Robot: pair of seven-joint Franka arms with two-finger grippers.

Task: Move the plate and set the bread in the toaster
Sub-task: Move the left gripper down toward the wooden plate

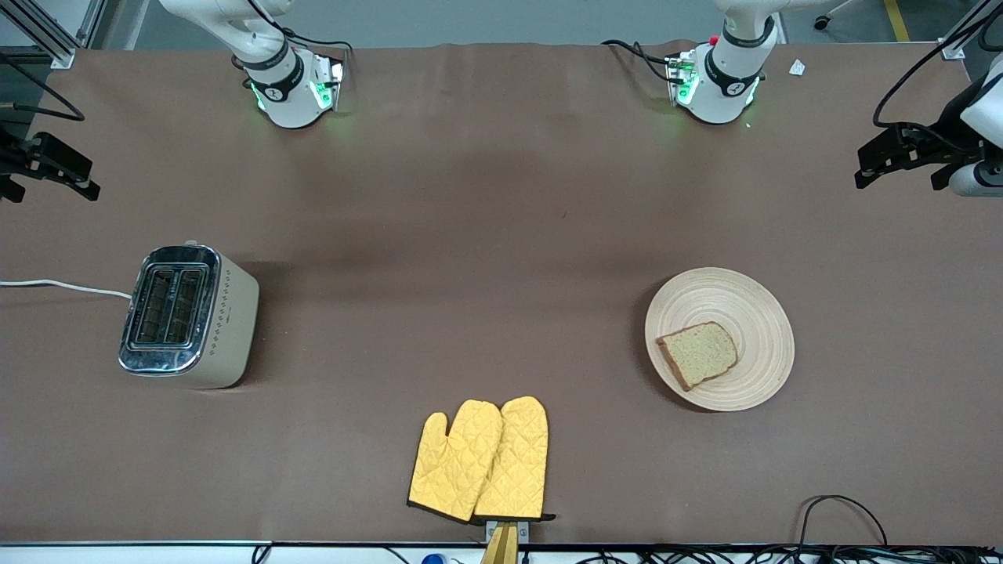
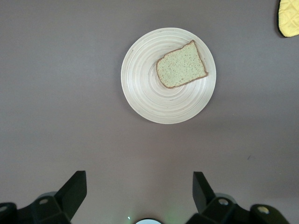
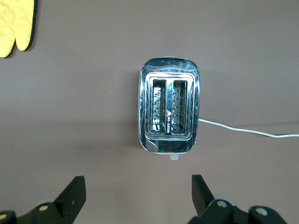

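The pale wooden plate (image 1: 744, 305) lies toward the left arm's end of the table, with the slice of brown bread (image 1: 697, 355) flat on it. The cream and chrome toaster (image 1: 184, 313) stands toward the right arm's end, with both slots empty. My left gripper (image 1: 901, 178) hangs open and empty high above the table; its wrist view shows the plate (image 2: 145, 88) and bread (image 2: 181, 67) well below the gripper (image 2: 140, 186). My right gripper (image 1: 47, 184) hangs open and empty high up; its wrist view shows the toaster (image 3: 169, 112) below the gripper (image 3: 138, 186).
A pair of yellow oven mitts (image 1: 482, 462) lies at the table edge nearest the front camera, between toaster and plate. The mitts also show in the left wrist view (image 2: 289, 18) and the right wrist view (image 3: 16, 25). The toaster's white cord (image 1: 63, 286) runs off the table's end.
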